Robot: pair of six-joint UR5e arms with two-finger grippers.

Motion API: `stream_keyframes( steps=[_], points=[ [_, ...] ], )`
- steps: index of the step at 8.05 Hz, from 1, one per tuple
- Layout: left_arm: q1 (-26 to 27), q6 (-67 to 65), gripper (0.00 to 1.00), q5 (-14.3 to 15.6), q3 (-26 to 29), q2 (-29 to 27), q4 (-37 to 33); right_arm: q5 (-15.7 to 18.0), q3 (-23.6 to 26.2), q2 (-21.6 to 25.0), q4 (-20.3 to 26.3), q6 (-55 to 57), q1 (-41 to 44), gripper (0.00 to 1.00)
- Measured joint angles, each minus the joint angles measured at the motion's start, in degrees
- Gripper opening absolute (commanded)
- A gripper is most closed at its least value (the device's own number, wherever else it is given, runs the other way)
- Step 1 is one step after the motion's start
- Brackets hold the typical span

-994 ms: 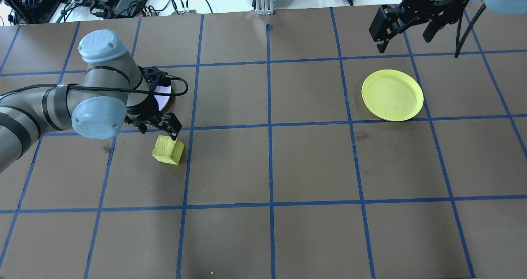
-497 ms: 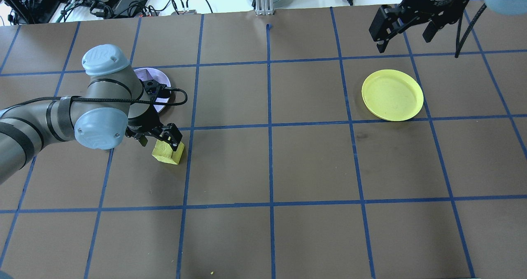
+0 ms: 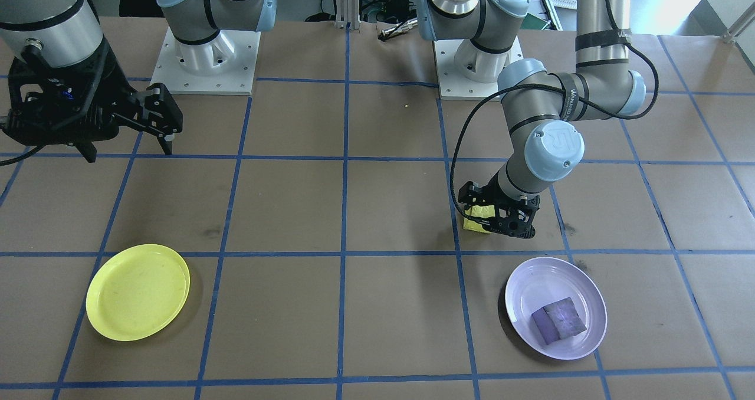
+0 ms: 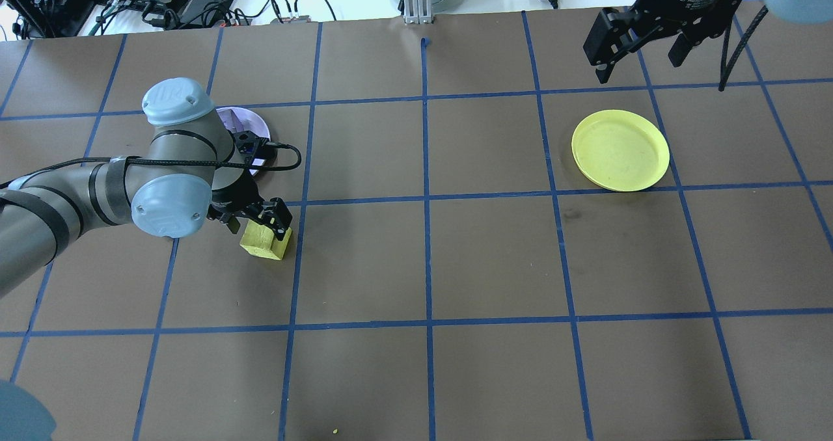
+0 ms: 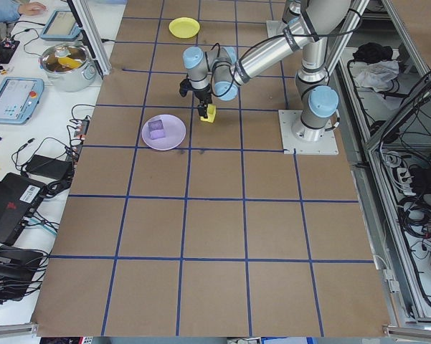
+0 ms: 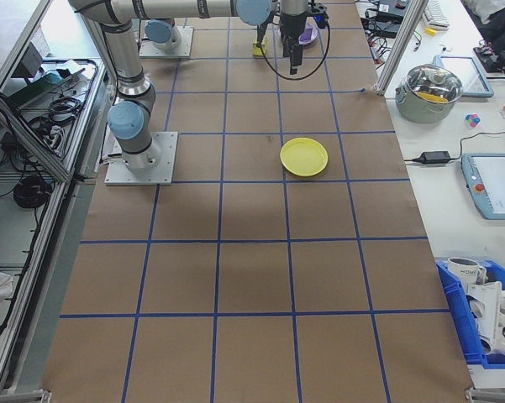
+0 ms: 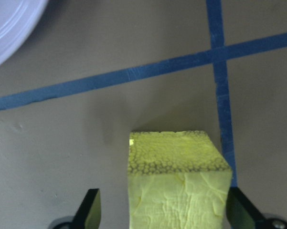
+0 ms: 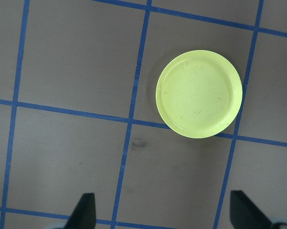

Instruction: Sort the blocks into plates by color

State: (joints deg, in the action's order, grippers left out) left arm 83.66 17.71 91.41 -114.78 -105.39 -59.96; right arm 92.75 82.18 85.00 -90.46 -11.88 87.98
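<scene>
Yellow block [image 7: 179,183] between spread left gripper [image 7: 164,212] fingers, purple block [image 3: 558,320] visible front-facing and from the left, gripper lower than before, right gripper [image 4: 641,54] spread wide.

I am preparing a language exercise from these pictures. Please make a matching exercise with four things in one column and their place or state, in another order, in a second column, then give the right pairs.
Things:
1. yellow block
2. purple block
3. yellow plate
4. right gripper

Places or states:
A. lies in the lavender plate
B. holds nothing
C. open, high above the table
D. on the table, between the open fingers of the left gripper

Pairs: 1-D, 2-A, 3-B, 4-C
</scene>
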Motion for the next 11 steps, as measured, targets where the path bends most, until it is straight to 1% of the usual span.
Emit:
stream_keyframes(
  steps=[1, 3, 5, 6, 7, 8, 9, 11],
  points=[
    [0.01, -0.10, 0.00, 0.04, 0.00, -0.49, 0.64, 0.05, 0.00, 0.00, 0.05, -0.02, 0.00, 1.00],
    [0.04, -0.92, 0.00, 0.11, 0.01, -0.81, 1.07, 0.07, 0.00, -0.01, 0.18, 0.01, 0.00, 1.00],
    [1.13, -8.24, 0.01, -0.13, 0.56, -0.17, 1.02, 0.11, 0.06, -0.01, 0.27, 0.09, 0.00, 1.00],
    [3.31, -14.01, 0.07, -1.26, 0.94, 0.04, 0.75, 0.13, 0.11, -0.01, 0.31, 0.06, 0.00, 1.00],
    [6.84, -19.63, 0.05, -2.31, 1.38, -0.05, 0.39, 0.16, 0.39, -0.01, 0.30, 0.03, 0.00, 1.00],
    [10.87, -24.76, 0.00, -2.92, 2.34, -0.25, 0.10, 0.24, 1.03, -0.01, 0.22, -0.01, -0.03, 1.00],
    [14.88, -29.67, 0.00, -3.54, 3.91, -0.61, -0.06, 0.32, 1.65, 0.03, 0.20, -0.04, -0.06, 1.00],
    [21.27, -40.05, 0.00, -7.14, 8.18, -1.52, -0.73, 0.33, 2.18, 0.09, 0.15, -0.01, -0.08, 1.00]
  ],
)
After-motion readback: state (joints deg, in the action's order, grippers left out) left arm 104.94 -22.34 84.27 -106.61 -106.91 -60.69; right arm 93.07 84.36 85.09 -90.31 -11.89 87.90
